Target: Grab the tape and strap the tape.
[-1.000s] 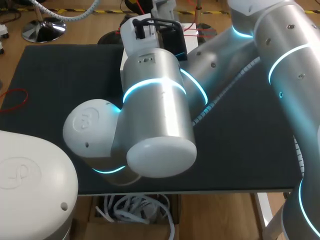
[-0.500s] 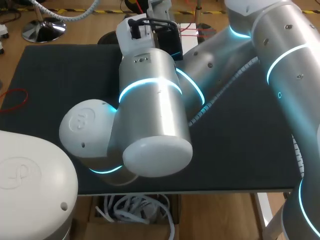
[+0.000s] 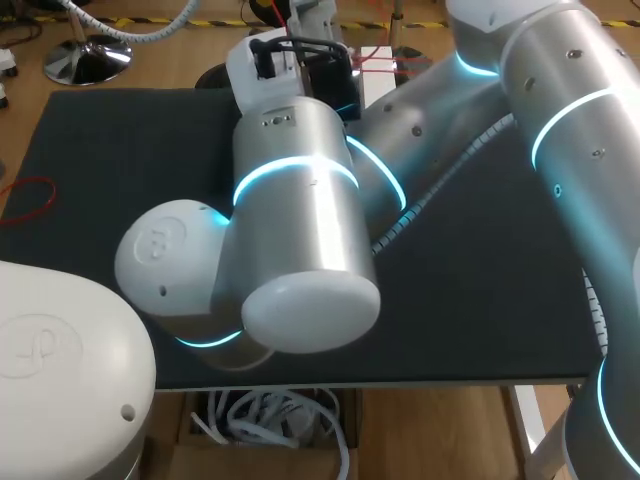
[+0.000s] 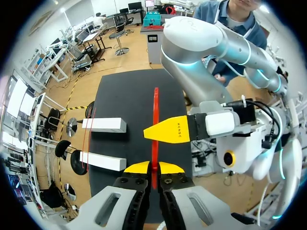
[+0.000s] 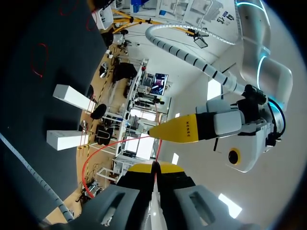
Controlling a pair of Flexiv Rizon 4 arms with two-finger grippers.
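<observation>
A thin red band (image 4: pixel 155 115) runs taut from between my left gripper's (image 4: pixel 153 167) shut yellow tips out over the black mat. My right gripper (image 4: pixel 169 130) crosses it just ahead, tips pressed together on the same band. In the right wrist view, my right gripper (image 5: pixel 154 166) is shut on the red band (image 5: pixel 103 149), which curves away beside it, and my left gripper (image 5: pixel 178 129) lies just ahead. Two white blocks (image 4: pixel 103 125) (image 4: pixel 101 161) lie side by side on the mat, with a red strand (image 4: pixel 88 139) across their far ends. In the head view my right wrist crowds the table's back middle and hides its fingers.
A loose red band (image 3: pixel 28 199) lies at the mat's left edge. Other red loops (image 5: pixel 40 58) lie on the mat in the right wrist view. My right arm's big links (image 3: pixel 300 220) cover the mat's (image 3: pixel 480 290) middle.
My right arm has shifted slightly back and left, its wrist nearer the table's far edge. Both grippers stay shut.
</observation>
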